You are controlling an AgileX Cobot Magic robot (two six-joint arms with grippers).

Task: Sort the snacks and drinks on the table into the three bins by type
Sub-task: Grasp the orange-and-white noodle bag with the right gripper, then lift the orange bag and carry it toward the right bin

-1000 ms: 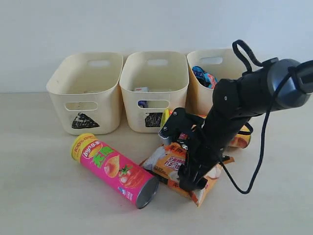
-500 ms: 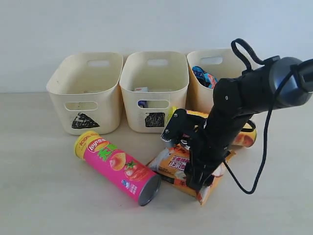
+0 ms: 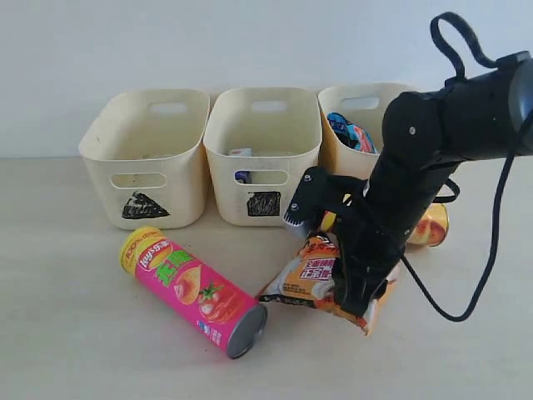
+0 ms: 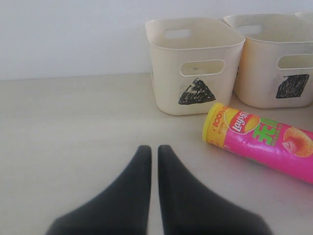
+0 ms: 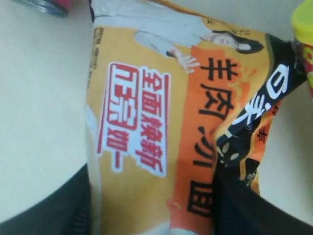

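My right gripper (image 3: pixel 356 293) is shut on the orange-black-white bag (image 3: pixel 310 278), which hangs tilted just above the table (image 3: pixel 67 325). In the right wrist view the bag (image 5: pixel 161 122) fills the space between the two dark fingers (image 5: pixel 73 200). The pink-magenta tube (image 3: pixel 193 290) lies on its side in front of the triangle bin (image 3: pixel 146 158). The yellow tube (image 3: pixel 430 225) lies mostly hidden behind the right arm. Low over bare table stands my left gripper (image 4: pixel 154 149), shut and empty, with the pink tube (image 4: pixel 266 144) off to one side.
The square bin (image 3: pixel 262 146) holds a small white carton (image 3: pixel 241 152). The circle bin (image 3: pixel 360 104) holds the blue bag (image 3: pixel 346 131). All three bins stand in a row against the back wall. The right arm's black cable (image 3: pixel 454 312) loops down over the table.
The right gripper has risen and shifted right with the orange bag, lifting it off the table. The pink tube rolled a little, and the yellow tube shifted right.
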